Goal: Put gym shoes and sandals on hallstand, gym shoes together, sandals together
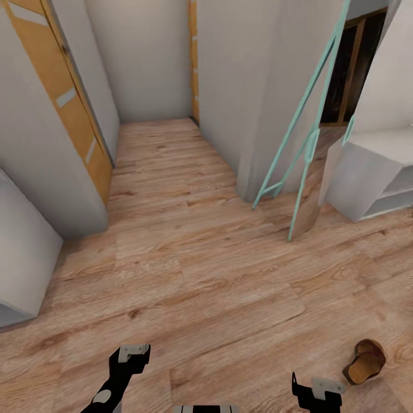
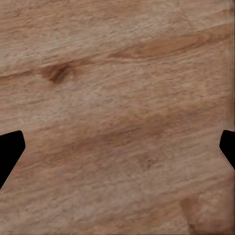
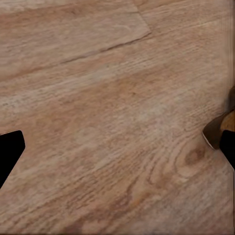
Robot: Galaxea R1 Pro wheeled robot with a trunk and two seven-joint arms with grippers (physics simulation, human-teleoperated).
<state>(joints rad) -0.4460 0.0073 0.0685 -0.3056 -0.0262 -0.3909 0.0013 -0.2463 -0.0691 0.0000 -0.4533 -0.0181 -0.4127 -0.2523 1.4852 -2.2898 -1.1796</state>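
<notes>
- Where the head view reaches its lower right corner, one dark brown sandal point(image 1: 365, 361) is seen lying on the corridor floor point(image 1: 206, 275), just right of the right end effector point(image 1: 312, 390).
- At the right edge of the right wrist view, a tip of the same sandal point(image 3: 218, 129) is caught beside one black fingertip point(image 3: 10, 152); the two fingertips are held wide apart, with bare planks between them.
- At the bottom edge of the head view, left of centre, the left end effector point(image 1: 133, 354) is seen above the floor.
- In the left wrist view its fingers point(image 2: 10, 152) are likewise spread apart, with nothing gripped and only wood grain point(image 2: 117, 117) between them.
- At the right edge of the head view, above centre, a pale grey-white hallstand point(image 1: 373, 178) with open shelves is partly shown, well apart from the sandal.
- A teal A-shaped frame point(image 1: 310, 137) stands in front of a white wall in the upper right.
- An orange door point(image 1: 69, 103) is seen at the upper left.
</notes>
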